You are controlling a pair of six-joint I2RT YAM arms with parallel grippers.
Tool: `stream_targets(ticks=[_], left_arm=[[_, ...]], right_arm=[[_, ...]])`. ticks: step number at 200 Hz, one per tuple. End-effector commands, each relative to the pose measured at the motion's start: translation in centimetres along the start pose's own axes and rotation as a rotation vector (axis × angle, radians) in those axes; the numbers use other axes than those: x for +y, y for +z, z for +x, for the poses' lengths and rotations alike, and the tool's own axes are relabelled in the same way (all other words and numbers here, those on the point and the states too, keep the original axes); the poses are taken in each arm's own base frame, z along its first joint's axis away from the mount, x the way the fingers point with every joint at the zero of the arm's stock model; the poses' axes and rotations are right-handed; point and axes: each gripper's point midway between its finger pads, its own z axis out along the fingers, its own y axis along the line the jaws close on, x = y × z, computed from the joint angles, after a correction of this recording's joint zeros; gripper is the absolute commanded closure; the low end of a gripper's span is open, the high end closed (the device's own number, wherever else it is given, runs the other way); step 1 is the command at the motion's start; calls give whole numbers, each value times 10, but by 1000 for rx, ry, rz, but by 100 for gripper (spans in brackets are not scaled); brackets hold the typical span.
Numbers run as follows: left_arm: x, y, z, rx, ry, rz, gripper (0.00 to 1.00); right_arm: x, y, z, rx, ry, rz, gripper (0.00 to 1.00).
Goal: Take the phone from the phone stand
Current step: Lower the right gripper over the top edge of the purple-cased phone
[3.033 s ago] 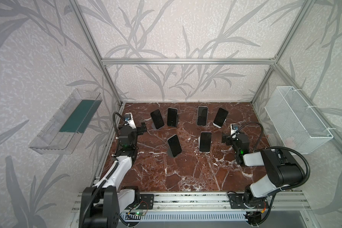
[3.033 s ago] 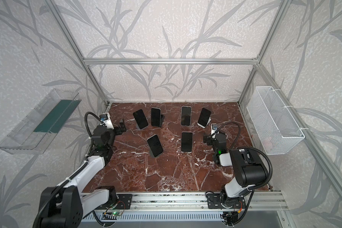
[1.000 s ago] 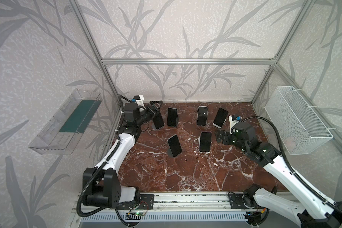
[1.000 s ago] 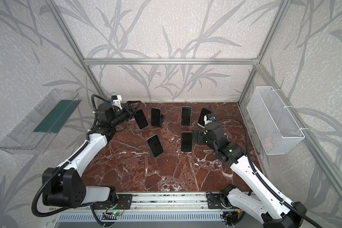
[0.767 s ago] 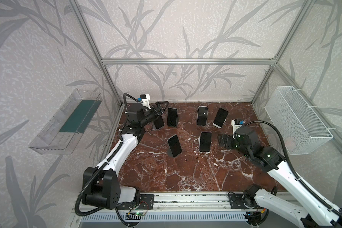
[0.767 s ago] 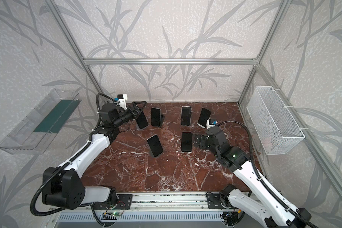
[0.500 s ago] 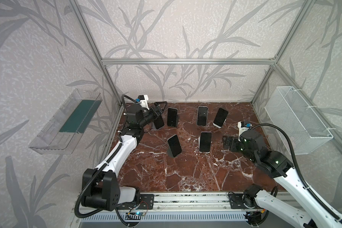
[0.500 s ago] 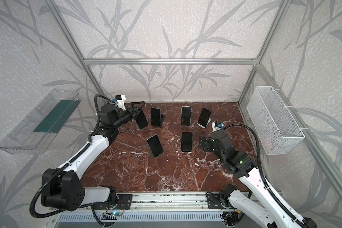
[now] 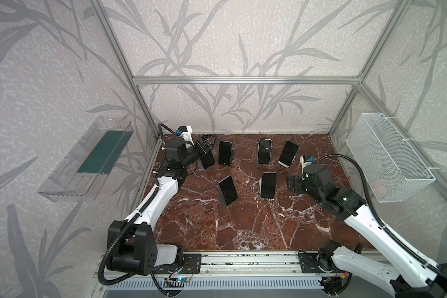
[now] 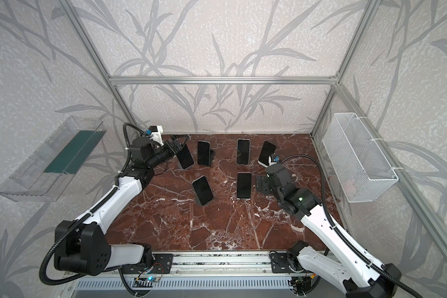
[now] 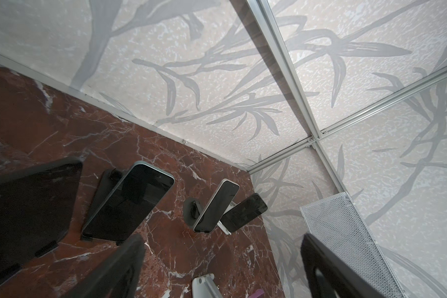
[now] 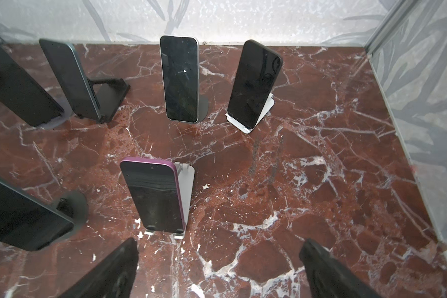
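- The left gripper (image 9: 207, 143) is hanging with its jaws wide apart and nothing between them. It is just beside the top edge of the back-left phone (image 9: 207, 160), which is leaning on its stand (image 12: 52, 122) at the left end of the back row.
- The right gripper (image 9: 292, 184) is also standing open and empty, high over the marble table (image 9: 243, 227). It is just beside the purple phone (image 12: 152, 196), which is resting on a silver stand (image 12: 186, 184) in the front row.
- All six phones are sitting on stands and none is being lifted yet, so the work seems to be at the approach.
- If the jaws are closing only on a top corner, the smooth phone is probably twisting out and falling on the hard marble.
- If the pull is going sideways and not along the lean, the lip of the stand is likely catching the phone, and the light stand is tipping or being dragged.
- The neighbouring phone (image 9: 224, 156) is standing near, so a wide swing of the open jaws is risking to knock it.
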Motion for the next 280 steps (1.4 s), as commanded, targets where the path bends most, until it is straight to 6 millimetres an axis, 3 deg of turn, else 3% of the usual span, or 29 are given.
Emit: stream_targets(ticks=[1, 25, 44, 107, 139, 171, 199, 252, 280], left_arm=[[12, -4, -13, -48, -15, -12, 1], [12, -1, -14, -30, -44, 9, 1], [14, -4, -17, -49, -57, -7, 1], [6, -13, -26, -110, -147, 47, 2], [6, -6, -20, -85, -205, 85, 7], [5, -3, -15, -45, -169, 54, 11], [1, 3, -6, -4, -172, 60, 11], [-22, 2, 3, 18, -125, 112, 12], [-25, 8, 18, 51, -97, 100, 12]], right_arm=[[1, 6, -19, -47, -131, 35, 2], [-14, 8, -30, -104, -71, 136, 0], [-7, 2, -34, -85, -41, 91, 1], [-8, -18, -15, -33, 150, 29, 1], [17, -17, -10, -17, 203, -47, 1], [52, -1, -15, 5, 160, -101, 1], [68, 21, -10, 42, 165, -86, 1], [94, 57, -10, 93, 94, -90, 1], [91, 76, -10, 105, 121, -17, 1]])
